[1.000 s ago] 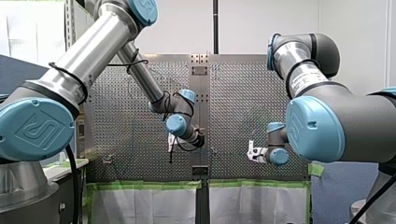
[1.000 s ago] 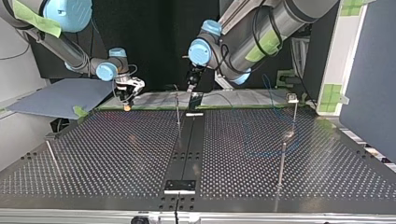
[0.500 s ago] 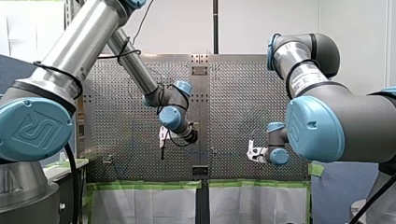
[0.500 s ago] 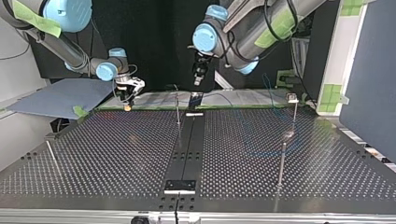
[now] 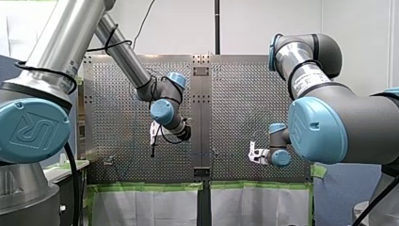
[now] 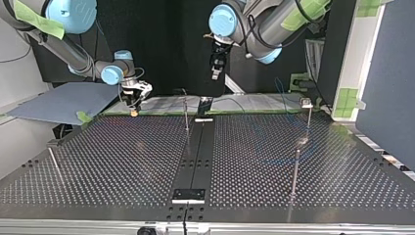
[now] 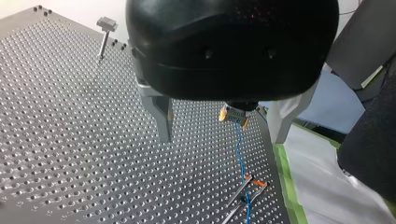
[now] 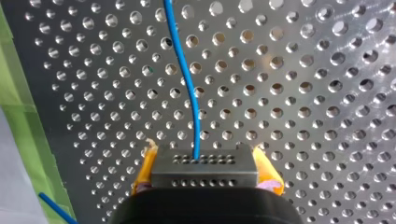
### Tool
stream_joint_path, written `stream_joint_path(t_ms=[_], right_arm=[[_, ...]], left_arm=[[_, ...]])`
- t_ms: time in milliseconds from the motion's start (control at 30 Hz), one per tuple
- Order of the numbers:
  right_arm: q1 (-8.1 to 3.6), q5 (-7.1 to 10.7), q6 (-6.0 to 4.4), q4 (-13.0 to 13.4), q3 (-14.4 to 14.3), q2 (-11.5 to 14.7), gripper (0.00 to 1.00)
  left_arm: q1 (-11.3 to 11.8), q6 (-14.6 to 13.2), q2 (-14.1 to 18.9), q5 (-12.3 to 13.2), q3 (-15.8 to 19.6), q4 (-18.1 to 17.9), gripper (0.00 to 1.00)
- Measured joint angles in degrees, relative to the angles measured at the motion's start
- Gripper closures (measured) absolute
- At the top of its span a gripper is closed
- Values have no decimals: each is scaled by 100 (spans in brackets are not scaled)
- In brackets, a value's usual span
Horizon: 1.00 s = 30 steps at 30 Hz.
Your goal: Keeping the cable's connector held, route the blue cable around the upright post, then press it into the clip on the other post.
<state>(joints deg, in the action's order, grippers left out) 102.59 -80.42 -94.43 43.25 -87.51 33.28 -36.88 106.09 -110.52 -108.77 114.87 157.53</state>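
Observation:
My right gripper (image 8: 204,163) is shut on the cable's metal connector (image 8: 204,171), gripped between its yellow pads (image 8: 264,169). The blue cable (image 8: 186,79) runs from the connector over the perforated table. In the top view that gripper (image 6: 133,106) hangs low at the table's far left edge. My left gripper (image 7: 219,139) is open with nothing between its metal fingers (image 7: 161,116), and it hovers high above the table (image 6: 215,71). Ahead of it the blue cable (image 7: 240,156) leads from the connector (image 7: 233,113) to a slim post (image 7: 243,189). A post with a clip head (image 6: 307,115) stands at the top view's right.
An upright post (image 6: 186,115) stands by the table's dark centre strip (image 6: 195,156). Another post (image 6: 295,171) rises nearer at the right, and a leaning rod (image 6: 55,164) at the left. Green tape (image 5: 146,187) lines the table's edge. A headed post (image 7: 103,35) stands beyond my left gripper.
My left arm has lifted away from the table and swung toward the front view's left, its gripper staying open. My right arm and the connector have not moved.

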Motion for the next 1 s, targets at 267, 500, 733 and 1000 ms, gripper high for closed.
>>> stream_joint_path(t_ms=[267,500,733,1000], right_arm=[[-11,20,9,-38,-4,1,100],[-9,24,3,-65,-6,1,100],[-1,23,7,-78,-8,1,100],[2,25,10,-79,-8,0,100]], left_arm=[[-13,30,379,-235,379,47,0],[-14,41,777,-352,517,50,0],[-14,27,1059,-359,524,51,0],[-14,25,1100,-359,526,50,0]])
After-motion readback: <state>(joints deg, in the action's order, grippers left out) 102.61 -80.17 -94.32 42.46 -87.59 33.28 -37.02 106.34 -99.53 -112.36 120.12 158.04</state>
